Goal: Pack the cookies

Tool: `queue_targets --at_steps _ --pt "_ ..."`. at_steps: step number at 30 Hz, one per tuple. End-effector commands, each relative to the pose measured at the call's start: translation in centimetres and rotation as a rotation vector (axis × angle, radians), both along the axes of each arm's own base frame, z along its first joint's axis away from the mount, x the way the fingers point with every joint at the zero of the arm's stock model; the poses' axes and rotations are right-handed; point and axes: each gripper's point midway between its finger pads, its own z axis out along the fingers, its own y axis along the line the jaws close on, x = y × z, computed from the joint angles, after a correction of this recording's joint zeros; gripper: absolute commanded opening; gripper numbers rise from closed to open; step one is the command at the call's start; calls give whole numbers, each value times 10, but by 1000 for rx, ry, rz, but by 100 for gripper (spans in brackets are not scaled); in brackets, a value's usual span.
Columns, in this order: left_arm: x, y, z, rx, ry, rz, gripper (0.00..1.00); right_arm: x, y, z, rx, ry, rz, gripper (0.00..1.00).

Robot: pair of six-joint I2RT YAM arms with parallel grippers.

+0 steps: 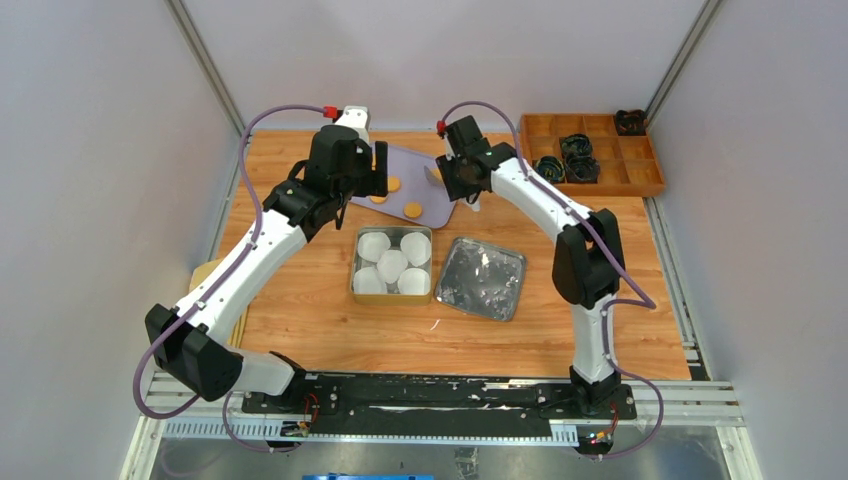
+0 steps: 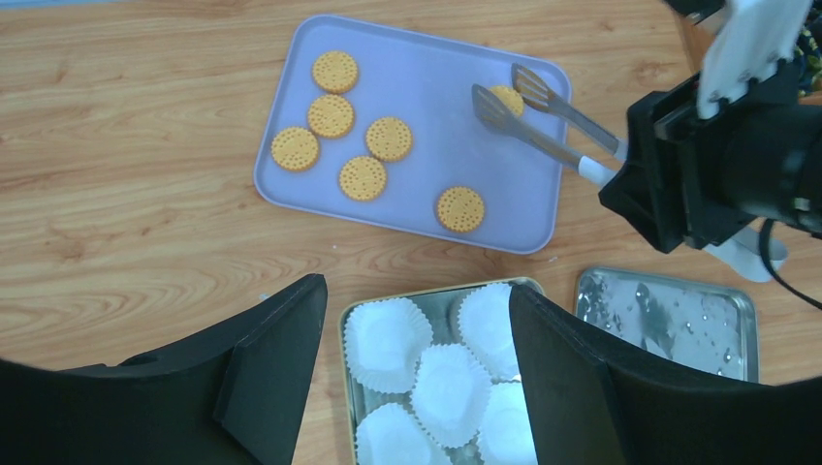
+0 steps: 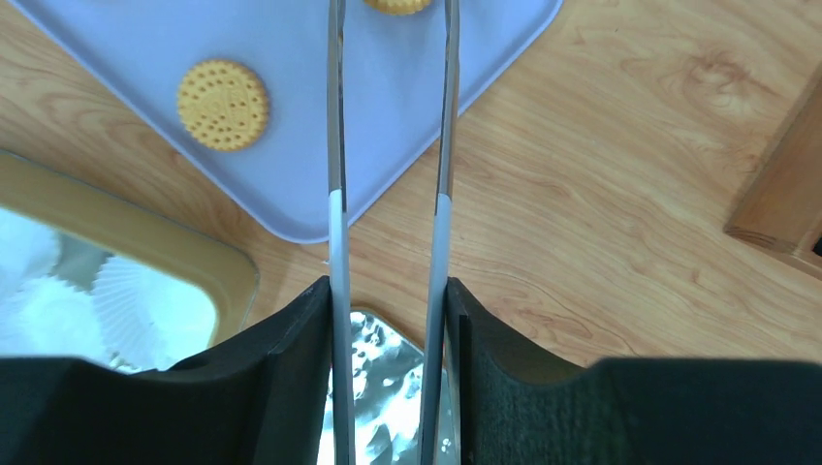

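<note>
The cookies (image 2: 363,177) are small flat round discs, orange-yellow, with fine dots on the face and a ribbed edge. They lie on a pale purple tray (image 2: 436,68) at the far side of the table, just behind an open tin (image 2: 345,325) that holds white paper cups (image 2: 388,344). A silver lid (image 2: 669,310) lies just right of the tin.

The left wrist view shows seven cookies: five grouped on the left part of the tray, one alone near its near edge, and one at the far right. In the top view the left arm covers much of the tray and only four cookies are visible. The right wrist view shows two, one of them cut by the picture edge.

The right gripper (image 3: 388,295) is clenched on the tongs (image 2: 543,121), whose two arms are apart. The blades stand on either side of the far right cookie; I cannot tell if they touch it. The left gripper (image 2: 415,291) is released, wide and empty, above the left part of the tray.
</note>
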Motion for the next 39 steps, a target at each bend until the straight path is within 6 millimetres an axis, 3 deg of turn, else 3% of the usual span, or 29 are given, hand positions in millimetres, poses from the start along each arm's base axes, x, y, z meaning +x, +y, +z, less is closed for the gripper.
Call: queue_targets --at_steps 1,9,12,19,24,31,36,39 --pt "-4 4 6 -5 -19 8 75 -13 10 47 77 -53 35 0" --pt "-6 7 9 -4 -27 13 74 -19 13 55 113 -49 39 0" --pt "-6 10 12 2 -34 26 74 -37 19 63 145 -38 80 0" --pt "1 32 45 24 -101 150 75 -99 22 86 124 -82 152 0" --pt "1 64 67 -39 -126 271 75 -152 17 96 133 -93 202 0" --pt "-6 69 56 -111 -98 241 75 -220 7 92 128 -74 280 0" --pt "-10 64 48 -130 -81 216 75 -267 11 69 144 3 324 0" --pt "-11 61 44 -141 -76 205 75 -285 12 59 132 16 340 0"
